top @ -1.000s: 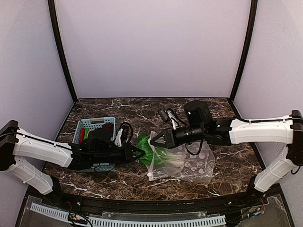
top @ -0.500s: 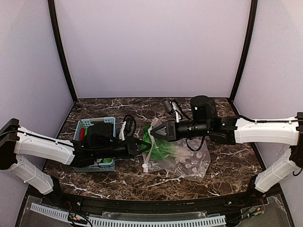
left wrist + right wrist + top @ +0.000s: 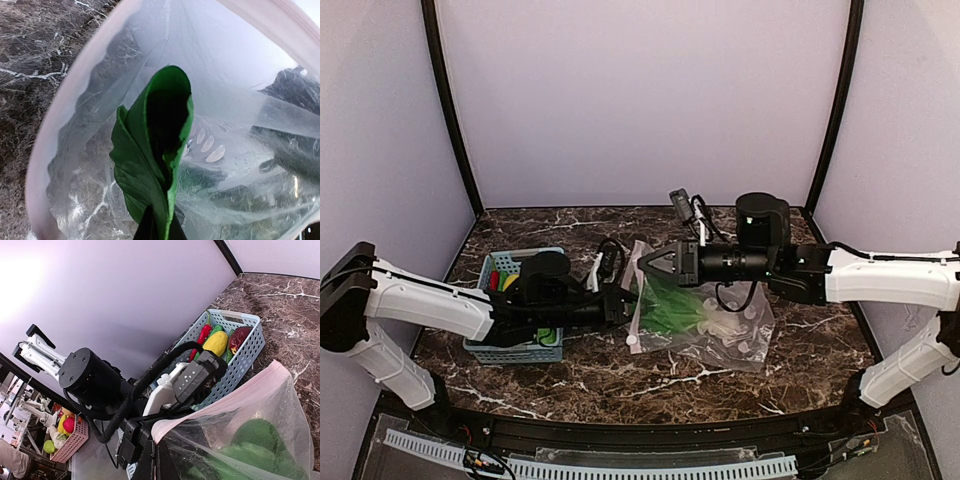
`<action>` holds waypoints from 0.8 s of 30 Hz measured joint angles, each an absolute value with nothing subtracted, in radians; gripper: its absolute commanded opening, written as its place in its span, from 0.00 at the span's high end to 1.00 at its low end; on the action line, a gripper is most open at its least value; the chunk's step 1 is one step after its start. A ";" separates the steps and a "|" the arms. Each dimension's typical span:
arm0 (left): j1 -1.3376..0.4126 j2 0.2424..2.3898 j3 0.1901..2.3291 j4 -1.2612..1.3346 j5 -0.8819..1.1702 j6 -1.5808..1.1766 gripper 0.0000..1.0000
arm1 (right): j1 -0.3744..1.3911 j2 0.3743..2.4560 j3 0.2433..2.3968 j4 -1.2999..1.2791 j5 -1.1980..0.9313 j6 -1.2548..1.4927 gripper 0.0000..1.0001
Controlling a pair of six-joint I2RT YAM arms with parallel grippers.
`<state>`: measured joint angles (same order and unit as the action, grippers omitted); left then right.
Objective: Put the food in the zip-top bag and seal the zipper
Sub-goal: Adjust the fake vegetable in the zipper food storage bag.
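At the mouth of the bag [image 3: 730, 332], mid-table, the left gripper [image 3: 623, 306] is pinched tight on the green end of the leafy bunch [image 3: 155, 145], whose white stem end reaches past the rim into the clear pouch. Just above it, the right gripper [image 3: 645, 266] is clamped on the zipper [image 3: 220, 407], holding the upper lip of the mouth raised off the table [image 3: 570, 375], and the opening gapes toward the left. The pouch itself lies crinkled on the dark marble to the right of both grippers, under the right arm. Left of the bag, beneath the left arm, sits the basket [image 3: 525, 254], with the chilli [image 3: 204, 333], the yellow piece [image 3: 216, 342] and the dark red fruit [image 3: 241, 335] inside it. Both arms reach in from opposite sides, their tips almost meeting at the bag's opening.
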<state>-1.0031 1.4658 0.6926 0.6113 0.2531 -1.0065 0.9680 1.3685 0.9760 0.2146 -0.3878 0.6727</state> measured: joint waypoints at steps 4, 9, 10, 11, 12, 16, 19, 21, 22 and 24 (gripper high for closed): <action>-1.003 1.526 0.763 0.603 0.295 -1.000 0.99 | 0.968 1.385 0.976 0.219 -0.393 0.672 1.00; -1.003 1.552 0.812 0.574 0.327 -0.978 0.96 | 0.968 1.402 0.976 0.216 -0.392 0.672 1.00; -1.003 1.553 0.814 0.564 0.328 -0.973 0.95 | 0.968 1.402 0.975 0.216 -0.391 0.672 1.00; -1.003 1.553 0.816 0.552 0.326 -0.967 0.90 | 0.968 1.402 0.974 0.216 -0.386 0.672 1.00; -1.003 1.552 0.816 0.535 0.321 -0.961 0.88 | 0.968 1.402 0.974 0.216 -0.382 0.672 1.00; -1.003 1.524 0.809 0.427 0.276 -0.929 0.66 | 0.967 1.391 0.949 0.204 -0.344 0.672 1.00; -1.003 1.449 0.780 0.337 0.227 -0.904 0.52 | 0.966 1.375 0.921 0.191 -0.327 0.672 1.00; -1.003 1.388 0.759 0.292 0.205 -0.888 0.45 | 0.964 1.369 0.907 0.187 -0.320 0.672 1.00; -1.003 1.357 0.751 0.274 0.197 -0.884 0.44 | 0.962 1.367 0.902 0.187 -0.317 0.671 1.00; -1.003 1.299 0.741 0.236 0.182 -0.874 0.39 | 0.962 1.366 0.896 0.185 -0.316 0.671 1.00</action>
<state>-1.0035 1.2987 0.7406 0.2359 0.1818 -0.8742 0.9615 1.3659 0.8963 0.1848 -0.3157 0.6712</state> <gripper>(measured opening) 0.556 0.005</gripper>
